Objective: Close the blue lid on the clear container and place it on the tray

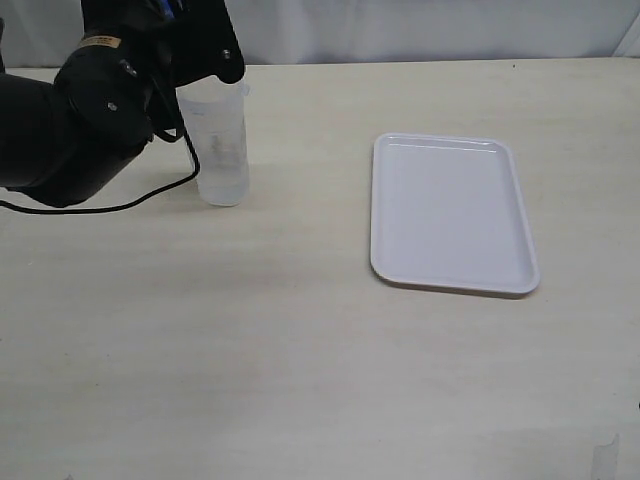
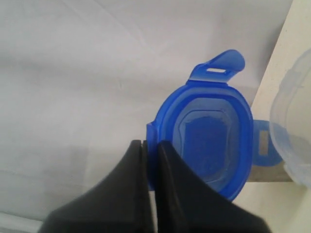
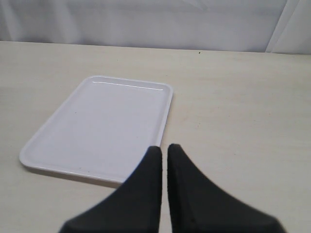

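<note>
- The tabletop [image 1: 250,380] is pale wood grain; its near edge carries a piece of clear tape toward the right corner.
- The right gripper [image 3: 161,149] hangs over the tabletop on the near side of the tray, its two black fingers pressed together with nothing between them. It is outside the exterior view.
- The tray [image 1: 452,212] lies flat toward the right edge of the tabletop, about midway between the near and far edges. It is white, with rounded corners and a low raised rim. In the right wrist view the tray [image 3: 97,121] shows its smooth white floor from rim to rim.
- The clear container [image 1: 222,140] stands upright near the far left corner of the tabletop, well apart from the tray. Its mouth is open and the lid is not on it. Faint printed marks show on the translucent wall, and I cannot make out any contents.
- A black cable [image 1: 150,198] loops over the tabletop just beside the container's base.
- The left arm [image 1: 70,120] looms over that far left corner, in front of or over the container's upper part.
- The left gripper [image 2: 149,144] is clamped on the rim of the blue lid [image 2: 209,131], fingers nearly together. The lid is in the air with its snap flaps splayed out.
- The container's rim [image 2: 291,126] is close beside the lid, and I cannot tell whether they touch.
</note>
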Controlling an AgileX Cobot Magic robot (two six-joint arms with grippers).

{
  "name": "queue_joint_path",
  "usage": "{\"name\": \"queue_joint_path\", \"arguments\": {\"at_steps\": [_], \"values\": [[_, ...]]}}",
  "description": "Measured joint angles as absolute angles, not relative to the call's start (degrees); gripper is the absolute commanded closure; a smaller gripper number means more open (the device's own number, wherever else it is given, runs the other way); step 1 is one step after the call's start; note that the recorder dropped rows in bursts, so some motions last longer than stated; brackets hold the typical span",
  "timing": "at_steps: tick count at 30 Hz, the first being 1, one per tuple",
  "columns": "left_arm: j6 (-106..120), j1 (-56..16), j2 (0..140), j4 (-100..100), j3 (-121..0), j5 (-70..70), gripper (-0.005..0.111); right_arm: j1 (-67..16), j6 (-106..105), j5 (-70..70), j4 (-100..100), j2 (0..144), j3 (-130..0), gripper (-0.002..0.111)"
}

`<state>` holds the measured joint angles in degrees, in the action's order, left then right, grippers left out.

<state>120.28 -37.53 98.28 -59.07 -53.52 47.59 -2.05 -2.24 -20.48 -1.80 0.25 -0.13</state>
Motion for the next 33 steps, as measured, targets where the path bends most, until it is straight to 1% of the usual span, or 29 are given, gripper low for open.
{"name": "queue_joint_path", "arguments": {"at_steps": [12,18,33], "values": [[120.28,-37.53,95.81,-59.08,-53.52,47.49,0.107,-2.05,-2.24,-20.48,-1.8,0.25,-0.13,0.104],[120.28,-37.53,95.81,-59.77,-53.52,42.49,0.107,-2.05,-2.24,-20.48,-1.8,0.25,-0.13,0.104],[120.17,-37.53,95.69,-59.99,-53.52,39.73,0.107,-2.05,-2.24,-20.48,-1.8,0.25,-0.13,0.104]]}}
